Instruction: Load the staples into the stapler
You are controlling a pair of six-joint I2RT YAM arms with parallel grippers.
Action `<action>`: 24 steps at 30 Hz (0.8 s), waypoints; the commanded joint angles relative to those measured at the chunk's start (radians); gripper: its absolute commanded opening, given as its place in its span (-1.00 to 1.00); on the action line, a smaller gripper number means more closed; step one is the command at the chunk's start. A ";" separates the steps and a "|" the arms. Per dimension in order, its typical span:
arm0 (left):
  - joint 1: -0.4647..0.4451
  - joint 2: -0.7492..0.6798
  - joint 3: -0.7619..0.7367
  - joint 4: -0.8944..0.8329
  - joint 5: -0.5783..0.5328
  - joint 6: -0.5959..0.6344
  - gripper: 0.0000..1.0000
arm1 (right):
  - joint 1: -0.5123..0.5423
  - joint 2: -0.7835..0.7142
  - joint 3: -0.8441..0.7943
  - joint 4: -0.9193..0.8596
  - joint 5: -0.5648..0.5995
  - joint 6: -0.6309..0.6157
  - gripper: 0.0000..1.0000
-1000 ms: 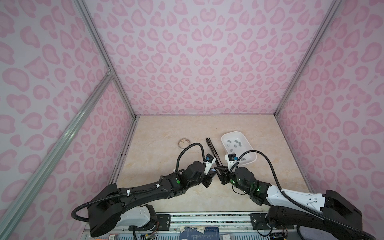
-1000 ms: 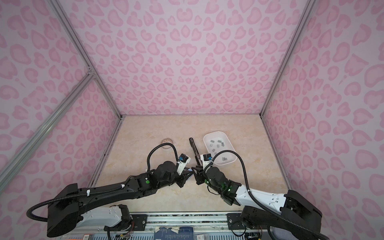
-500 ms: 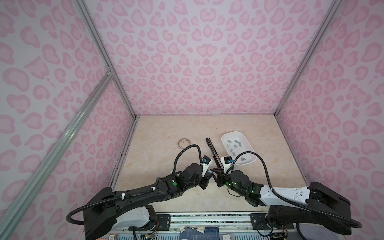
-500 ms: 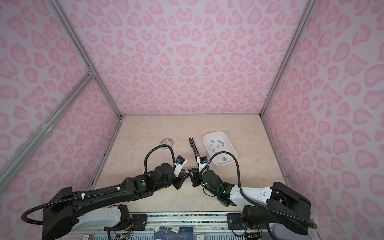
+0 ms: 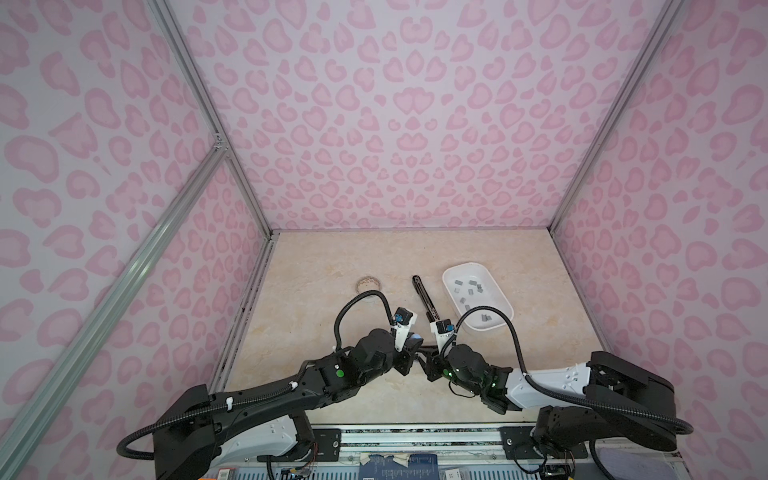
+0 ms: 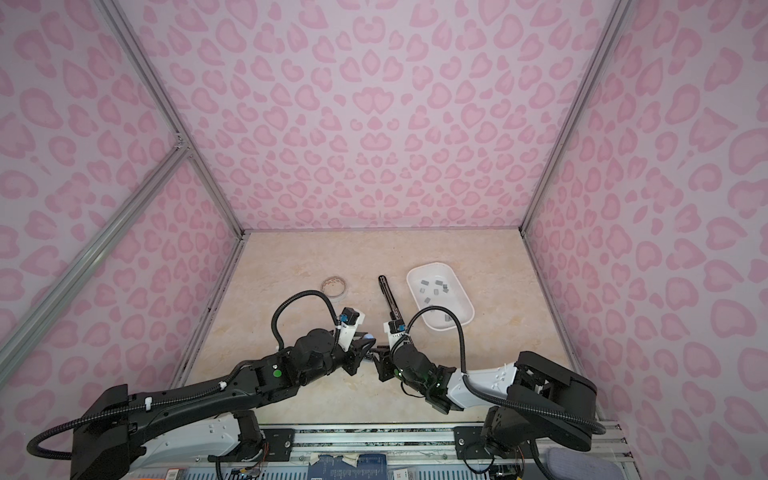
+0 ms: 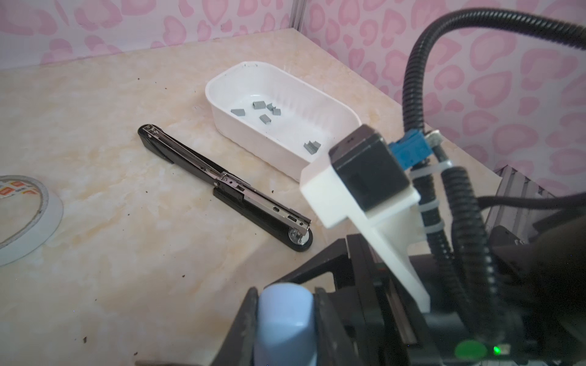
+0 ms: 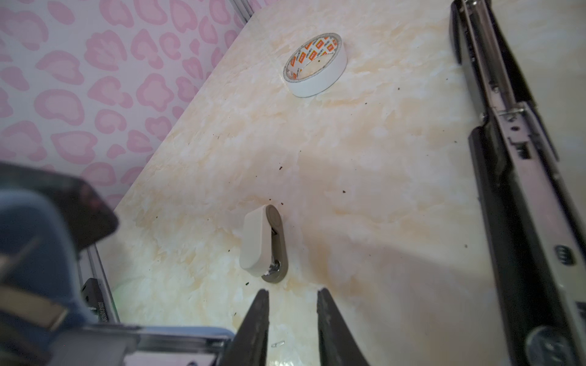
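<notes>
The beige marble-look worktop (image 5: 324, 266) filled the floor of the pink box. At 2 o'clock from its middle sat a white plastic tray (image 7: 250, 133). Just beside the tray, at 12 o'clock, a long black stapler (image 7: 222, 180) lay folded open and flat. A white tape roll (image 8: 317, 88) lay at 11 o'clock, well apart from it. Near the middle the two arms met. The left tool (image 7: 285, 298) was clenched on a light blue stapler (image 7: 285, 326). The right tool (image 8: 293, 293) was released, its two tips apart with nothing between them. A small white and grey stapler (image 8: 253, 240) lay near those tips. The small grey metal staples (image 7: 258, 105) lay loose inside the tray.
</notes>
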 commanded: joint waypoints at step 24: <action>0.000 -0.160 -0.099 0.121 0.081 0.062 -0.93 | -0.026 -0.442 -0.141 -0.047 -0.037 -0.276 0.49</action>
